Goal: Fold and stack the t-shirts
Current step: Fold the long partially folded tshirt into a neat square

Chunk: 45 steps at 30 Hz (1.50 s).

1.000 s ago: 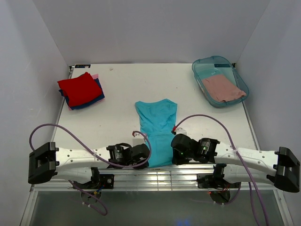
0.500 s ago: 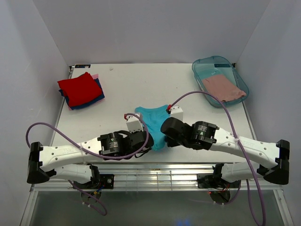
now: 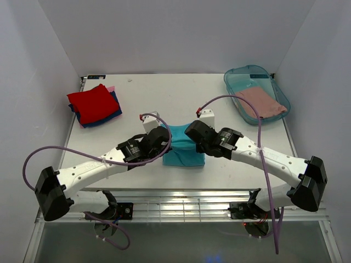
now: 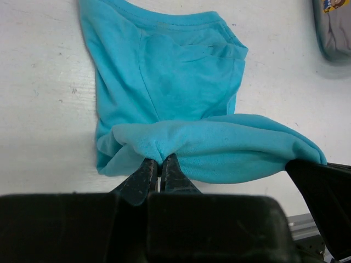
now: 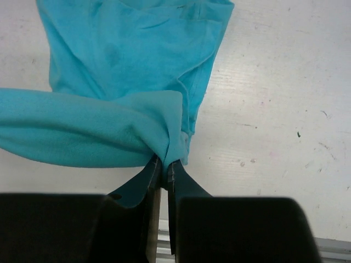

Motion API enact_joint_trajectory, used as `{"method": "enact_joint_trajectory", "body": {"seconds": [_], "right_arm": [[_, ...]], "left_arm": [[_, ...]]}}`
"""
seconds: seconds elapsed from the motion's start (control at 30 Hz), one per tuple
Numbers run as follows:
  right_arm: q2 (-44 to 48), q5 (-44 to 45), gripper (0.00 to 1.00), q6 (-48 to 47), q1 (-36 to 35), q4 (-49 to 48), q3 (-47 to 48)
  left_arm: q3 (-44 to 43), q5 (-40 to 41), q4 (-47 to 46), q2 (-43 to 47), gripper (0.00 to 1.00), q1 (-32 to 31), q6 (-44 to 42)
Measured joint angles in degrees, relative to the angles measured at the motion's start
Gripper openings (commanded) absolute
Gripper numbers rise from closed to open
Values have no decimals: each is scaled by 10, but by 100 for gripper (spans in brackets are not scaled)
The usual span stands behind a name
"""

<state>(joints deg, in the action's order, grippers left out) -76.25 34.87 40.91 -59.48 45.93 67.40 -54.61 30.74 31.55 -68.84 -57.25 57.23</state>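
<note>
Hem corners of the teal shirt (image 4: 181, 82) sit clamped in my left pincer (image 4: 159, 166) and right pincer (image 5: 163, 165), so I'd carry both level toward twelve o'clock, onto the collar (image 4: 164, 21).

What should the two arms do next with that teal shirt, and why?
Probably carry the hem farther toward the collar. The left jaws and right jaws are each shut on the shirt's hem, held folded over the flat half, and the collar is not yet covered.

The teal shirt (image 3: 184, 153) is plain. At ten o'clock is a red shirt (image 3: 92, 102), at two o'clock a dusty-pink shirt (image 3: 261, 102).
</note>
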Motion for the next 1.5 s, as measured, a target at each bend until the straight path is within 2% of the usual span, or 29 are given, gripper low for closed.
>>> {"method": "enact_joint_trajectory", "body": {"seconds": [0.2,0.43,0.73,0.77,0.83,0.87,0.9,0.97,1.0,1.13,1.2,1.3,1.33,1.37,1.5], "right_arm": [[-47,-5,8,-50,46,-40,4],[-112,-23,8,-105,92,-85,29],[-199,-37,8,-151,134,-116,71],[-209,-36,10,-156,138,-118,74],[-229,-35,27,-163,147,-126,82],[-242,-35,40,-166,153,-127,90],[-258,-29,45,-174,160,-127,107],[-284,-12,52,-187,174,-124,145],[-295,-1,53,-195,180,-126,169],[-294,46,54,-236,196,-142,243],[-272,46,52,-253,196,-161,249],[-229,16,43,-263,193,-171,234],[-213,0,20,-263,193,-174,221],[-198,-20,8,-263,193,-175,205],[-158,-115,8,-233,193,-183,108]], "left_arm": [[-7,-58,-64,-87,0,57,-58],[-17,-112,-105,-141,0,114,-95],[-68,-149,-133,-232,0,153,-129],[-75,-150,-133,-244,0,156,-130],[-94,-147,-129,-267,29,163,-134],[-107,-142,-120,-278,46,165,-135],[-123,-131,-109,-289,64,167,-138],[-173,-99,-76,-311,75,173,-141],[-206,-76,-61,-322,81,175,-144],[-312,-11,-29,-333,84,181,-165],[-329,1,-29,-325,84,185,-172],[-298,-3,-30,-301,84,192,-171],[-275,-11,-27,-292,84,193,-167],[-252,-21,-25,-286,84,195,-164],[-132,-75,-31,-260,85,200,-149]]}}
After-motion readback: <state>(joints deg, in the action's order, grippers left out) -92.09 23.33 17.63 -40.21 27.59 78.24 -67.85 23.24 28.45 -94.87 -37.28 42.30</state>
